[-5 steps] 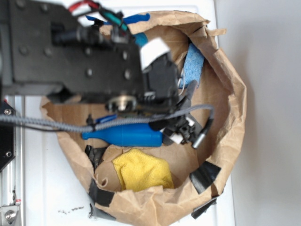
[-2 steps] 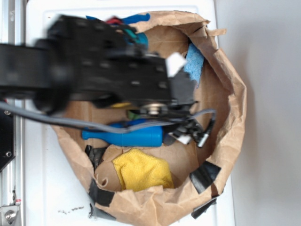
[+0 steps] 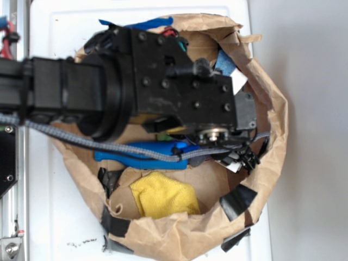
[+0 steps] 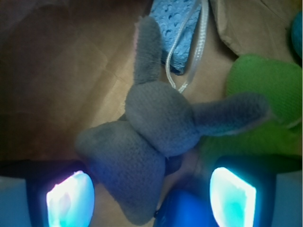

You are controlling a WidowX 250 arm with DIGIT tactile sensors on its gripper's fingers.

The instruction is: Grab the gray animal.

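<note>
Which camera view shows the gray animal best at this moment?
The wrist view. There the gray animal lies on brown paper, with both long ears and its flared body visible, framed by the open end effector fingers. In the exterior view the robot arm covers that part of the paper bag, so the animal is hidden.

You see a white table carrying a crumpled brown paper bag, rolled down into an open nest and patched with black tape. On the bag's brown floor, directly ahead of your tool between its two lit pads, lies the gray animal, one ear pointing forward and one to the right. Beyond it rests a blue sponge with a pale cord loop. To the right of the tool lies a green plush, touching the animal's ear. In the exterior view, a blue tube and a yellow cloth lie beside the arm.
</note>
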